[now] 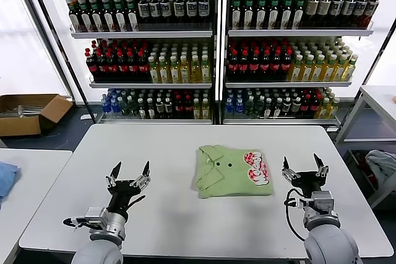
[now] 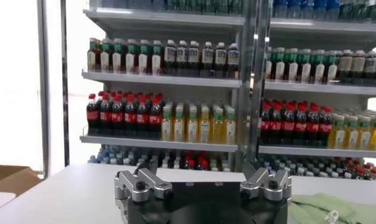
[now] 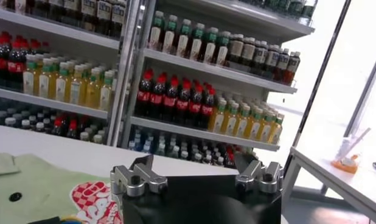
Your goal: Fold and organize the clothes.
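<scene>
Before me stands a white table (image 1: 185, 153) backed by shelving (image 1: 213, 32) stocked with bottled drinks (image 1: 154, 66). A cardboard box (image 1: 28, 112) lies on the dark floor (image 1: 68, 131) at my left; bright windows flank the shelves.

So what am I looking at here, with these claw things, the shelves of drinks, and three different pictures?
It is a two-armed robot. The wide picture comes from a camera on its head; the other two come from cameras on each wrist, looking past the claws. The left gripper and the right gripper both hover open over a white table, holding nothing. Between them lies a folded light green polo shirt with a red-and-white print. Behind stand shelves of bottled drinks.
</scene>
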